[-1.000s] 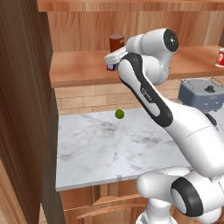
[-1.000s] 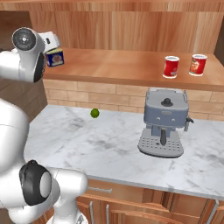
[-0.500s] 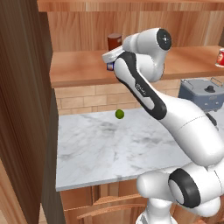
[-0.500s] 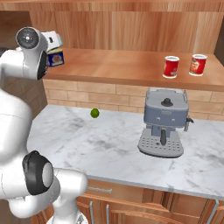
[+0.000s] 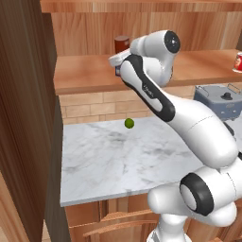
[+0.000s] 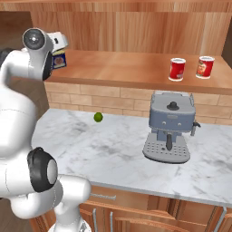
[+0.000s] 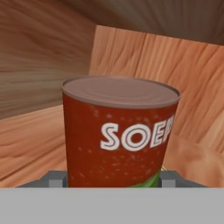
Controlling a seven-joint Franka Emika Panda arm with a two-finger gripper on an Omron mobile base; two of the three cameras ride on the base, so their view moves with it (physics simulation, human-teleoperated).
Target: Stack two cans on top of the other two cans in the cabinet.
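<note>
In the cabinet (image 5: 94, 75), the end effector (image 7: 113, 181) has clamped the dark red can (image 7: 118, 135), arm raised slightly.

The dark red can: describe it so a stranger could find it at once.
Look along the cabinet shelf above the marble counter to its left end, where the arm reaches. The dark red can is held there, higher than a blue tin; it has white lettering, unlike the two bright red cans far right.

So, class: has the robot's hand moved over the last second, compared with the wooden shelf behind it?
Yes. The hand has moved deeper into the cabinet, carrying the dark red can it grips.
</note>
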